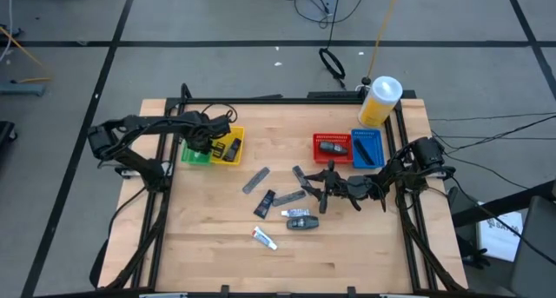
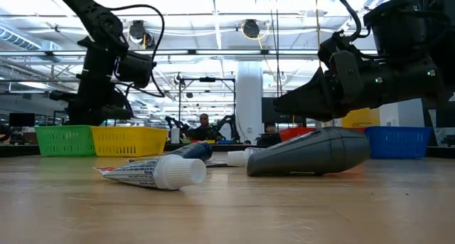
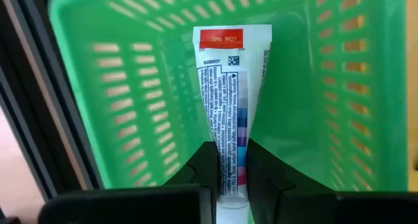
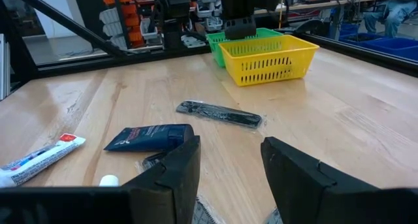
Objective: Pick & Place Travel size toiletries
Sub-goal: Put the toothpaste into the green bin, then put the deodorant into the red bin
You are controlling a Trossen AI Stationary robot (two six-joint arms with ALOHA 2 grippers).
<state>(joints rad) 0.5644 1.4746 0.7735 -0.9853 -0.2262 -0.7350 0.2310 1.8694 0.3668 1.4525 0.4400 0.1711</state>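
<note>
**A:** Pale wood table (image 1: 208, 246), workshop floor around it. How is the left arm set?

**B:** Its fingers (image 3: 204, 168) are closed on a white tube (image 3: 230, 93) printed with red and blue marks. The left gripper (image 3: 228, 178) points down into the green basket (image 3: 130, 106), which stands at the table's left beside the yellow basket (image 1: 231, 145).

**A:** And the right?

**B:** Stretched low over the table's middle. The right gripper (image 4: 230, 165) has its fingers parted with nothing between them — a dark blue tube (image 4: 151, 136) lies just beyond its tips, a flat black sachet (image 4: 219, 113) farther out, and a white tube with red-blue marks (image 4: 40, 157) off to the side.

**A:** Anything hard to read?

**B:** Under the fingers, a white cap (image 4: 109, 180) is cut off — I cannot tell what it belongs to. From above, the red basket (image 1: 331, 146) holds a dark item, too small to name.
</note>
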